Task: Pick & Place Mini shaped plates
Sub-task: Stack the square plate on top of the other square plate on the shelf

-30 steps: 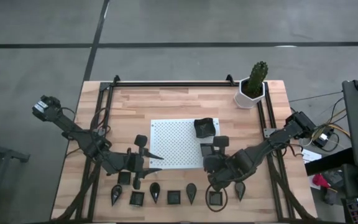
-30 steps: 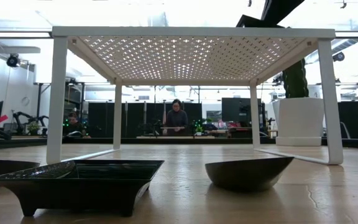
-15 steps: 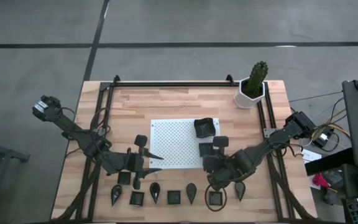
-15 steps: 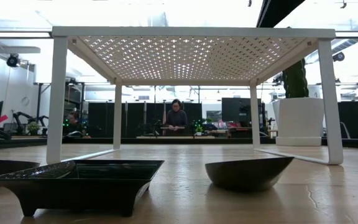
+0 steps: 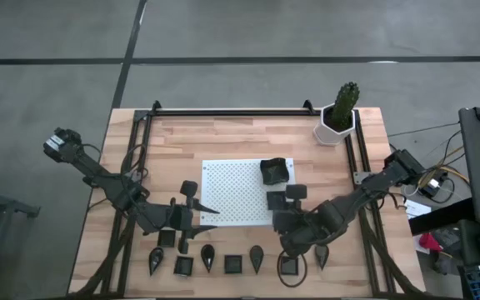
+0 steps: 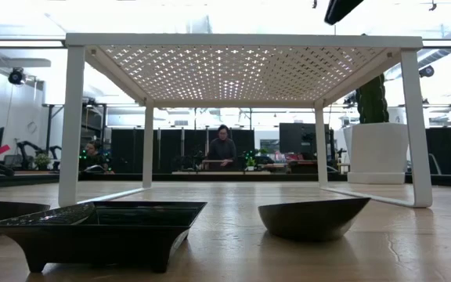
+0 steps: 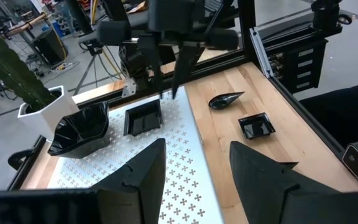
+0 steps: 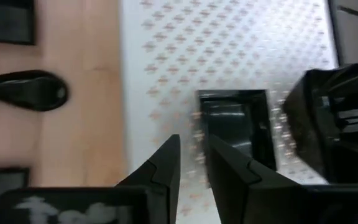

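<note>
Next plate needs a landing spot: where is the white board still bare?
The white board is bare across its left and middle. Its right edge is crowded: a large black dish, a square plate and the right gripper above. The left gripper hovers at the near-left corner.

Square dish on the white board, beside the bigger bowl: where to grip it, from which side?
Pinch one raised rim wall of the square dish, one finger inside, one outside, coming straight down: it lies flat on the board, rim up, walls low. Take the wall away from the bowl, which crowds one side; right end effector hovers nearest, left end effector waits at the board's edge.
</note>
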Robot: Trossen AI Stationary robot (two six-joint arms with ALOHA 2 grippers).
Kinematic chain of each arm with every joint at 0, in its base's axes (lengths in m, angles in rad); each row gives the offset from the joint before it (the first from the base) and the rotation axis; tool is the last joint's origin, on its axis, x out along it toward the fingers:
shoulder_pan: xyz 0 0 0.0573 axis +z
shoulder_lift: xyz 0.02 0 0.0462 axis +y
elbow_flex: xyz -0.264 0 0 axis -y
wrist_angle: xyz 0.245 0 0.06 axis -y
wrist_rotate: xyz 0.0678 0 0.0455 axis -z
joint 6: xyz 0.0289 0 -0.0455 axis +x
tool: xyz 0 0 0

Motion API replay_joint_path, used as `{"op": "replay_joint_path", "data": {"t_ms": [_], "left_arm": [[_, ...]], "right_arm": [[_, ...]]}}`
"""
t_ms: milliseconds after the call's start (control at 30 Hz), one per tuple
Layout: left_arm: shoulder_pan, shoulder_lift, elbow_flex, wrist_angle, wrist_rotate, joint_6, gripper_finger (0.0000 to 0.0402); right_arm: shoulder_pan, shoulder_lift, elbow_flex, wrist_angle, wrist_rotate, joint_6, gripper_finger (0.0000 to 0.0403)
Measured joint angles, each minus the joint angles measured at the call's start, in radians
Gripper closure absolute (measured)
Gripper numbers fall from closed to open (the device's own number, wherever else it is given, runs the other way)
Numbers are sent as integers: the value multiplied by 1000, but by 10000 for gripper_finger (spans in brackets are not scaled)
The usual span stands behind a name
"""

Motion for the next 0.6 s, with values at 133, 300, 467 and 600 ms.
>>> {"op": "replay_joint_path", "data": {"t_ms": [133,300,467,600], "left_arm": [[0,0,0,0,0,0,225],[0,0,-5,17,0,0,225],[0,0,-13,34,1,0,225],[0,0,-13,53,1,11,225]], "right_arm": [[28,-3,0,0,-45,16,340],[75,-1,0,0,-81,25,347],[122,0,0,41,-110,67,351],[150,0,-5,104,-110,91,349]]}}
